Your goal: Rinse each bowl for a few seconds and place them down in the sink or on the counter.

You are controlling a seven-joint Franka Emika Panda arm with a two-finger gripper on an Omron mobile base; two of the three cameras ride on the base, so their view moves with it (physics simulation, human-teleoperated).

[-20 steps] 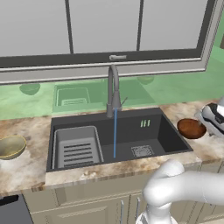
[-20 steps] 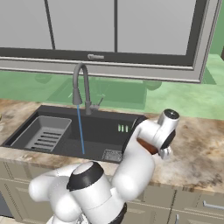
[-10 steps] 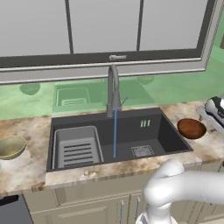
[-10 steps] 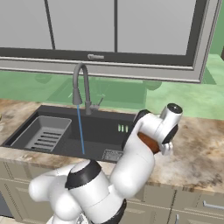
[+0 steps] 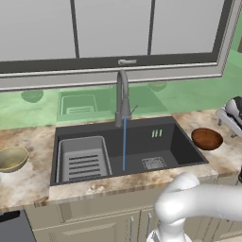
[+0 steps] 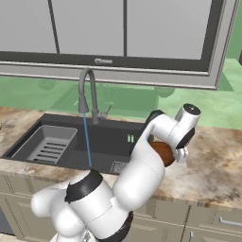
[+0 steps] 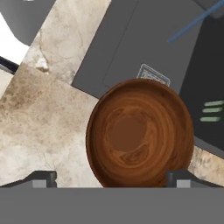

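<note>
A dark reddish-brown bowl [image 7: 140,138] sits upright on the counter [image 7: 48,127] beside the sink [image 7: 144,48], at the sink's right end in the left base view [image 5: 206,138]. My gripper [image 7: 111,180] hangs just above it, open; its tips stand wide apart and nothing is held. From the right base view the hand [image 6: 182,150] partly covers this bowl [image 6: 163,152]. The olive-gold bowl [image 5: 12,158] rests on the counter [image 5: 28,182] left of the sink [image 5: 165,142].
The faucet [image 5: 122,99] runs a thin stream of water [image 5: 124,144] into the basin near the square drain [image 5: 153,163]. A grey slotted tray [image 5: 82,158] fills the sink's left half. A window wall rises behind the counter.
The hand has drifted up and a little to the right above the reddish-brown bowl. Its jaws stay wide. Both bowls have kept their places, and the water keeps running.
</note>
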